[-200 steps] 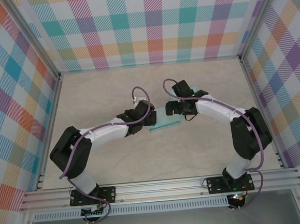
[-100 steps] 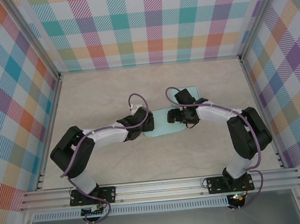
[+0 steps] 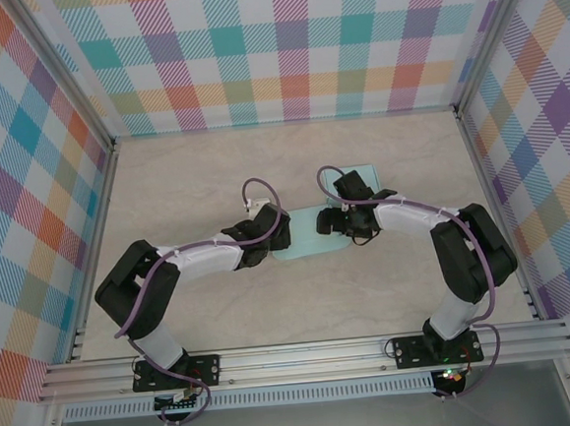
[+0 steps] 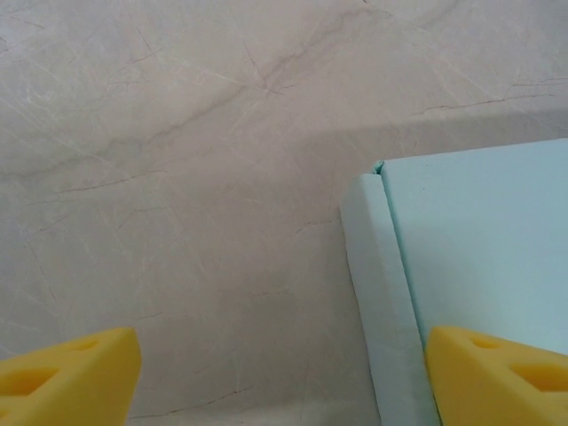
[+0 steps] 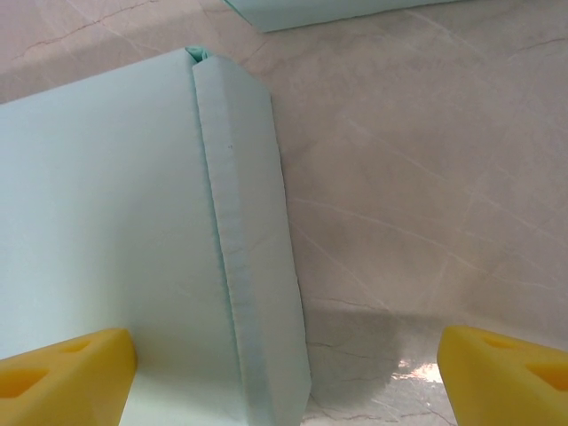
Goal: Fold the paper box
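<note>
paper box [image 3: 312, 238] is lying flat mid-bench [image 3: 184, 181], pale teal, between the 2 claws. left claw [image 3: 281, 237] is sitting at the box's left edge, jaws standing wide apart, clamping nothing; in the left wrist view 1 yellow fingertip [image 4: 501, 373] is hovering over the box top, the other fingertip [image 4: 67, 373] over bare bench, with the folded side flap [image 4: 377, 293] lying between them. right claw [image 3: 331, 223] is sitting at the box's right edge, jaws also wide apart, gripping nothing; its wrist view is showing 1 fingertip over the box, 1 over the bench, a rolled-over flap between. another teal panel [image 5: 337, 9] is lying just beyond the box, can't tell whether joined
</note>
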